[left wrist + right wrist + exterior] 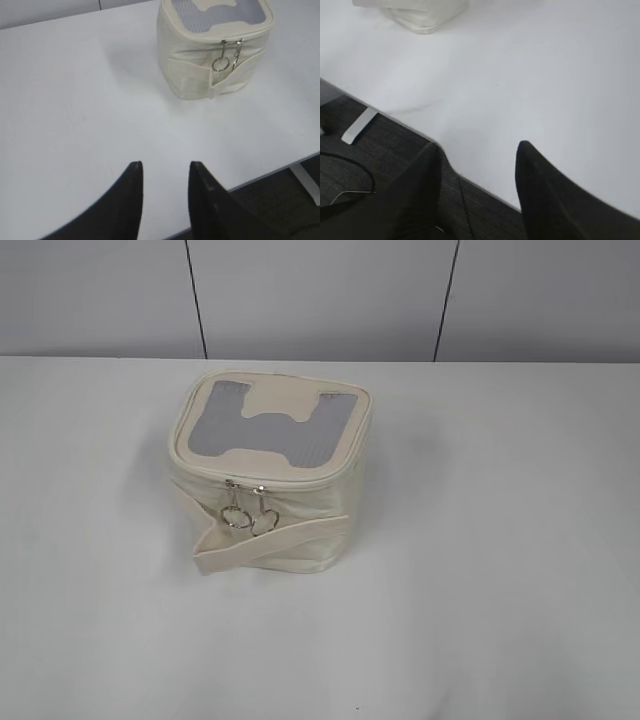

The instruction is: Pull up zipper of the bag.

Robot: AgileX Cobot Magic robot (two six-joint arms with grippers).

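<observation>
The small boxy cream bag (pixel 268 455) stands on the white table, its lid showing a grey ribbed H-shaped panel. The cream zipper (pixel 300 483) runs round the lid rim. Two silver sliders with ring pulls (pixel 250 512) hang side by side at the bag's front, above the strap band (pixel 270 543). The bag (pixel 214 47) and ring pulls (pixel 226 59) also show in the left wrist view. My left gripper (pixel 165 169) is open and empty near the table's front edge, far from the bag. My right gripper (pixel 480 150) is open and empty over the table edge. Only the bag's bottom corner (pixel 420 15) shows there.
The white table (pixel 500 570) stretches around the bag. Its front edge (pixel 395 117) drops to a dark carpeted floor with a black cable (pixel 355 170) and a pale table leg (pixel 359 126). A grey panelled wall (pixel 320 295) stands behind.
</observation>
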